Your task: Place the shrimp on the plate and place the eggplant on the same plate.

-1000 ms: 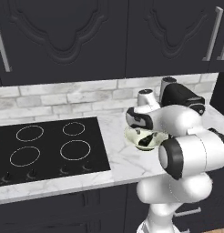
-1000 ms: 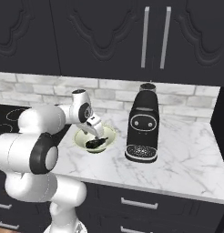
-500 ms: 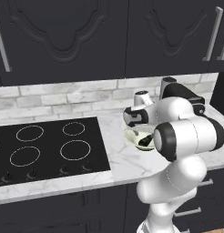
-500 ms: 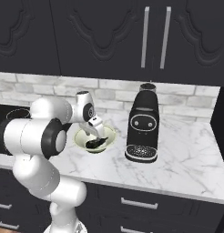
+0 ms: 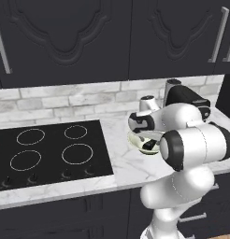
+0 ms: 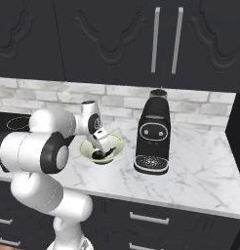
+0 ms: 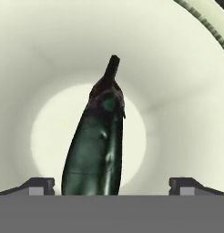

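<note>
At the left of the left base view the black cooktop [image 5: 46, 151] lies flat on the marble counter [image 5: 121, 168]; right of centre sits the pale cream bowl [image 5: 144, 141], and the gripper [image 5: 146, 140] dips into it; behind, at the right, stands the black coffee machine [image 5: 184, 97]. In the right base view the bowl [image 6: 101, 149] sits left of centre with the gripper [image 6: 103, 150] down inside it, the coffee machine [image 6: 153, 132] just to its right. In the hand view the eggplant [image 7: 96, 143] lies on the bowl's floor, centre frame, stem toward the top; the two fingertips [image 7: 38, 185] stand spread wide, one at lower left, one at lower right, the eggplant between them, untouched.
</note>
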Robot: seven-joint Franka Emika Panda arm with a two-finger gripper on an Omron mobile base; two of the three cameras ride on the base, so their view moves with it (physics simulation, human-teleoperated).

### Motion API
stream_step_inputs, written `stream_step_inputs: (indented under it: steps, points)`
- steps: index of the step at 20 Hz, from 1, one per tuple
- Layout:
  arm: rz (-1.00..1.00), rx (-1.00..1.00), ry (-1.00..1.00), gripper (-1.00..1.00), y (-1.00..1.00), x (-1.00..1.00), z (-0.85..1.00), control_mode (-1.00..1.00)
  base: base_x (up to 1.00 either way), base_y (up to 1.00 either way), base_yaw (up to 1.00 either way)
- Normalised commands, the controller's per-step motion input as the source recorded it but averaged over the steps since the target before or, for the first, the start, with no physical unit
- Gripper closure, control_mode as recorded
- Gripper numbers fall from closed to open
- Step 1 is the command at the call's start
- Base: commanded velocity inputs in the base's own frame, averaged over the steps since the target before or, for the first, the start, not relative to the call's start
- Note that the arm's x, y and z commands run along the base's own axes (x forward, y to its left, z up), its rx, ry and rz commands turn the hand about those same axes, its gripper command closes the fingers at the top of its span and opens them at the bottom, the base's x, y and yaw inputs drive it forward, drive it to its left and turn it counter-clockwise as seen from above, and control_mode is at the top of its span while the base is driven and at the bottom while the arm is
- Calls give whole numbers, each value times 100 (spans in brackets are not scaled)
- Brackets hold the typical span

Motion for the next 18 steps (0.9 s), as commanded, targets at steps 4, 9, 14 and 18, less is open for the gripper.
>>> stream_step_inputs:
  steps: [4,9,14,18]
  points:
    - [0,0,0,-100,0,43,0,-100,0,0,0]
    - [0,0,0,-100,0,-11,0,-100,0,0,0]
    - [0,0,0,-100,0,-19,-15,-100,0,0,0]
    - [0,0,-1,-100,0,12,-12,-100,0,0,0]
